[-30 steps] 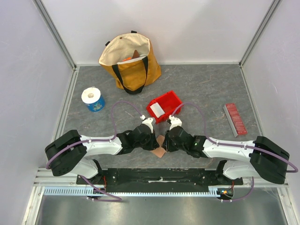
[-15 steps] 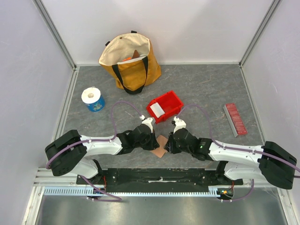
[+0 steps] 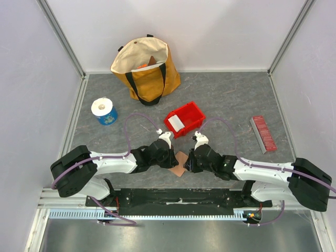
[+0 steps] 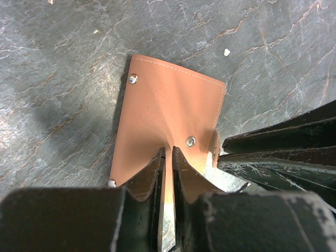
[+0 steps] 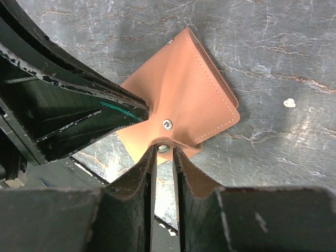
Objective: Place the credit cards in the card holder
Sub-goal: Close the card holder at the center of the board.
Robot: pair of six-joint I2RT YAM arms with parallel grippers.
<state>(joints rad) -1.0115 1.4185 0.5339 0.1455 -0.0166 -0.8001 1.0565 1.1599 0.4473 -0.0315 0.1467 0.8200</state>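
Observation:
The tan card holder lies closed on the grey table between the two wrists. My left gripper is shut on its near edge, with leather showing in the thin gap between the jaws. My right gripper pinches the holder's small snap tab from the other side. The card holder looks slightly lifted and tented at the grips. In the right wrist view the card holder has the left gripper's dark fingers against it. A white credit card lies in the red bin.
A yellow tote bag stands at the back. A blue-and-white roll sits at the left. A dark-red ribbed bar lies at the right. Metal frame rails edge the table.
My right arm's elbow and base link swung out to the right and its wrist shifted slightly. The left arm and the card holder stayed almost still.

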